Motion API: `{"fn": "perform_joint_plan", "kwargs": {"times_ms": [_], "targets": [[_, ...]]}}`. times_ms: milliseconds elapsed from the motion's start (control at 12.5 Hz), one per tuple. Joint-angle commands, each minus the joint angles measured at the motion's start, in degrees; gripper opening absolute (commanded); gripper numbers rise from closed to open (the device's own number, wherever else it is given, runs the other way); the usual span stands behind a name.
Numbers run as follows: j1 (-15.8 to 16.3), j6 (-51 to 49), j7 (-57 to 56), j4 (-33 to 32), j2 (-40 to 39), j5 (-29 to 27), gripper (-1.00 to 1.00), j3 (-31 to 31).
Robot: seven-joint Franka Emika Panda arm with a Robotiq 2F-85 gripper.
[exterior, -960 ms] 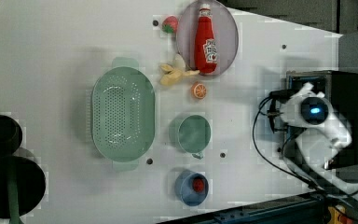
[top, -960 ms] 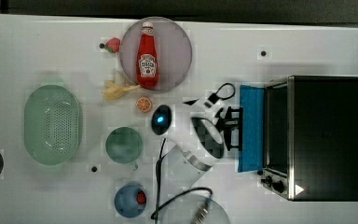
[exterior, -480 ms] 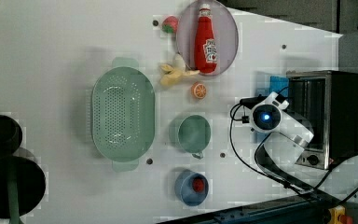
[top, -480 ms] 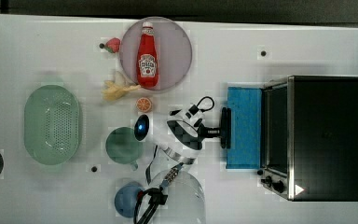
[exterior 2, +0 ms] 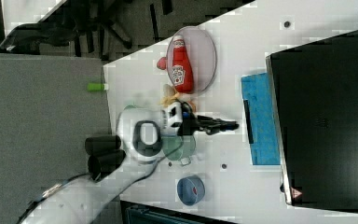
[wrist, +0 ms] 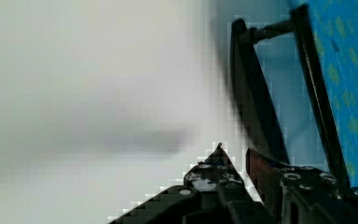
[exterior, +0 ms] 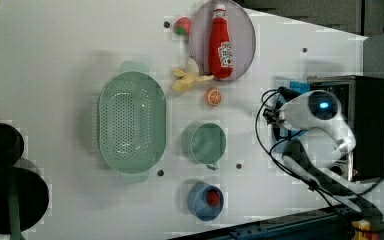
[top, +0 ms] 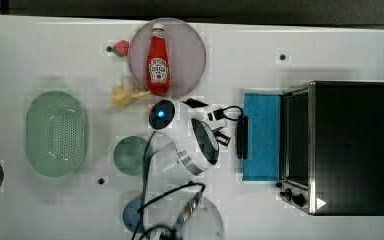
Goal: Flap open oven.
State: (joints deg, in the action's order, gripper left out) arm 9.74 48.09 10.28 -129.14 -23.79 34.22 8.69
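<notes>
The black oven (top: 350,147) stands at the top view's right, two knobs (top: 294,194) on its silver front. Its blue glass door (top: 262,135) lies folded down flat toward the table's middle, the black bar handle (top: 241,137) on its free edge. My gripper (top: 228,134) sits just beside that handle on the side away from the oven, fingers apart. In the wrist view the handle (wrist: 256,102) and door (wrist: 349,70) run close ahead of my fingertips (wrist: 214,170). The right view shows a small gap between gripper (exterior 2: 232,125) and handle (exterior 2: 248,121).
A ketchup bottle (top: 157,60) lies on a round plate (top: 190,42). A banana (top: 125,95), strawberry (top: 121,47), green colander (top: 56,134), green cup (top: 130,156) and blue bowl (exterior: 205,201) sit on the white table (top: 280,30). Cables (top: 180,200) trail from the arm.
The door has swung from partly open down to flat, its handle moving away from the oven. My gripper went with it toward the table's middle, and now sits just off the handle.
</notes>
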Motion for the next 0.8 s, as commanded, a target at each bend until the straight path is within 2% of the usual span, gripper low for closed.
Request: {"fn": "perform_joint_plan", "kwargs": {"times_ms": [80, 320, 800], "targets": [[0.4, -0.8, 2.4, 1.7, 10.3, -8.4, -0.65, 0.1], [-0.3, -6.8, 2.4, 1.8, 18.9, -17.1, -0.65, 0.3], [-0.7, -21.1, 2.4, 3.1, 36.5, -28.6, -0.65, 1.5]]}}
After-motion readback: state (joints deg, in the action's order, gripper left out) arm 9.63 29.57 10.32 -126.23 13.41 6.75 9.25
